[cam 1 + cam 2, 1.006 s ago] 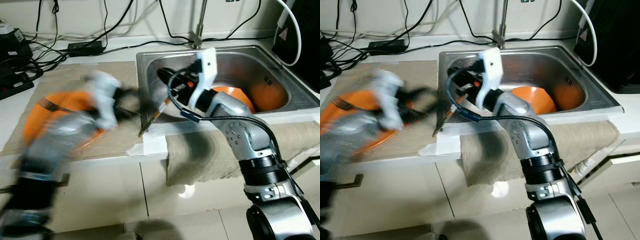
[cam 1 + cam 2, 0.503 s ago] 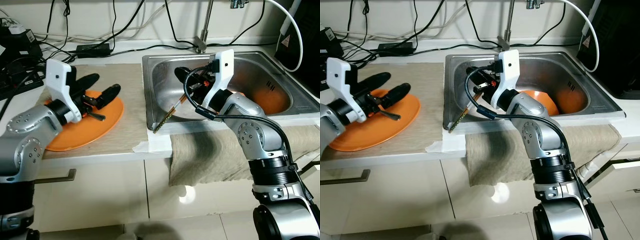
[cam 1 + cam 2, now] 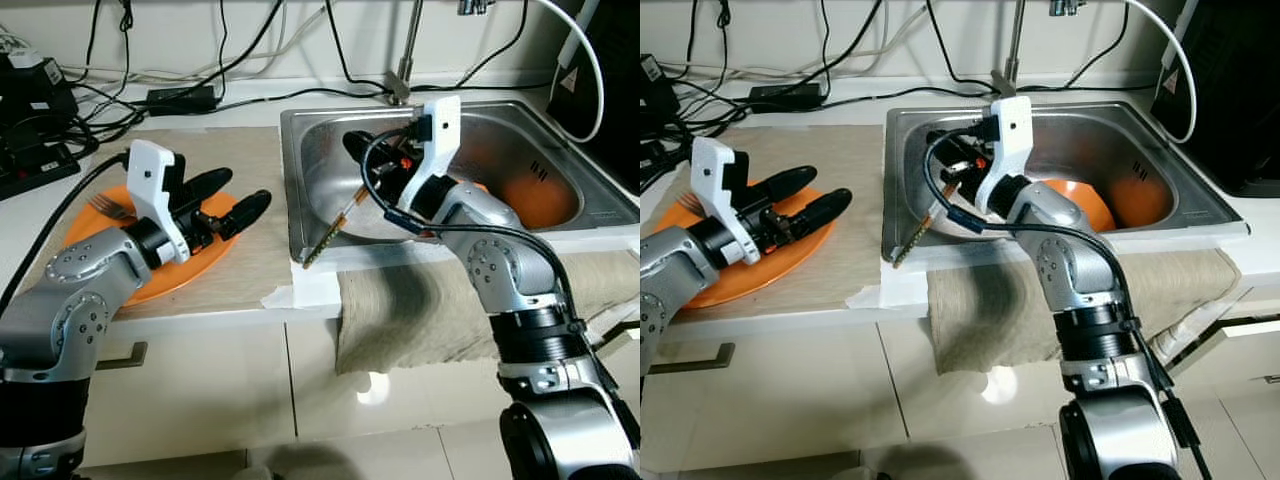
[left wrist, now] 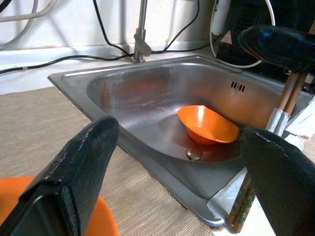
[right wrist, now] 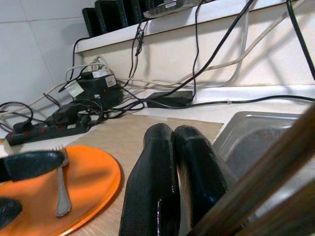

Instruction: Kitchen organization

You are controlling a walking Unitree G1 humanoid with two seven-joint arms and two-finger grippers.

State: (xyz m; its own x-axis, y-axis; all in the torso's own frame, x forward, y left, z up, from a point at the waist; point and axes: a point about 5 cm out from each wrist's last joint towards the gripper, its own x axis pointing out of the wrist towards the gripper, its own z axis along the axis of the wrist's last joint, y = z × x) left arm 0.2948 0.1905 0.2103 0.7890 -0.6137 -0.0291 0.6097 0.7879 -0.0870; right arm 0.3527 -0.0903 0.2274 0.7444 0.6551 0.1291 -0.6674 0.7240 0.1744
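Orange plate (image 3: pixel 150 262) with a fork (image 5: pixel 61 189) lies on the counter mat (image 3: pixel 250 170); left gripper (image 3: pixel 232 200) hovers over it, fingers spread wide. Right gripper (image 3: pixel 362 162), fingers pressed together, holds chopsticks (image 3: pixel 330 228) slanting across the sink (image 3: pixel 520 130) rim; orange bowl (image 4: pixel 206 125) inside

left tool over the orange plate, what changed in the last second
The left tool swung in blurred, then settled with fingers open above the orange plate, drifting toward the sink; the fork now lies uncovered. The right tool stayed shut on the chopsticks over the sink edge.
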